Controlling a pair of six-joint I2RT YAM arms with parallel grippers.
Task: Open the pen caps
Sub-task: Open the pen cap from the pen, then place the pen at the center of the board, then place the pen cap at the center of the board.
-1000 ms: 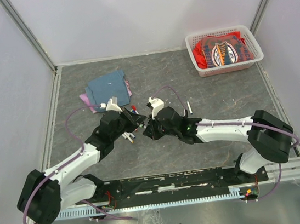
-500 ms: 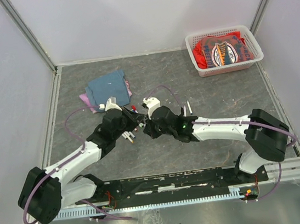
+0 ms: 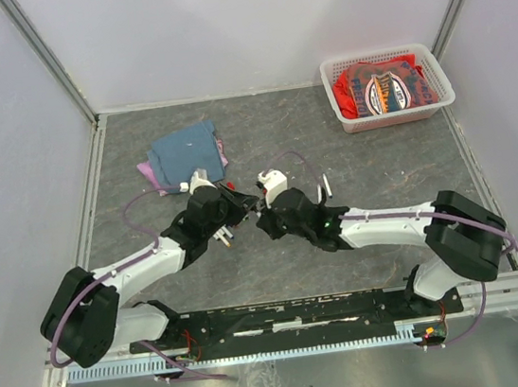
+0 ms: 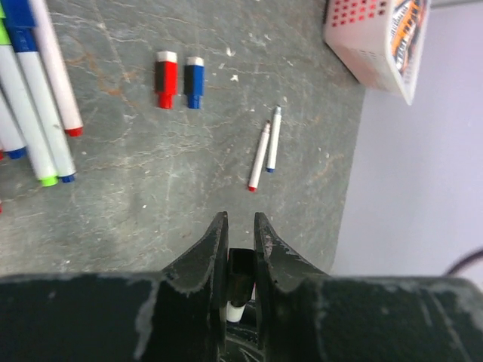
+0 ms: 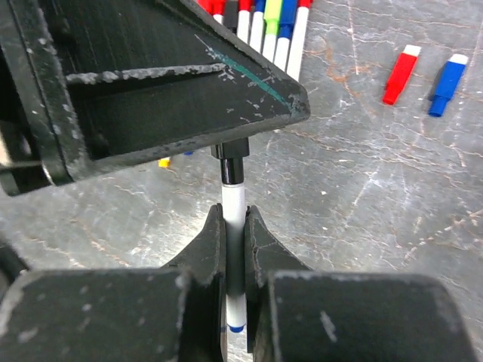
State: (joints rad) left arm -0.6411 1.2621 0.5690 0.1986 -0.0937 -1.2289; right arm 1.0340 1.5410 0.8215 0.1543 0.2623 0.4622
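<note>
The grey table (image 3: 370,169) is sitting between plain white walls (image 3: 246,23), with a basket (image 3: 397,116) at 1 o'clock and a blue cloth (image 3: 187,150) at 11 o'clock. In the middle, the left claw (image 4: 240,222) is squeezing the black cap (image 4: 240,265) and the right claw (image 5: 235,215) is squeezing the white pen (image 5: 235,197). The cap is sitting on the pen. If the claws are pulling crooked, the pen may slip out or bend. A red cap (image 4: 165,78) and a blue cap (image 4: 195,81) are lying loose nearby.
</note>
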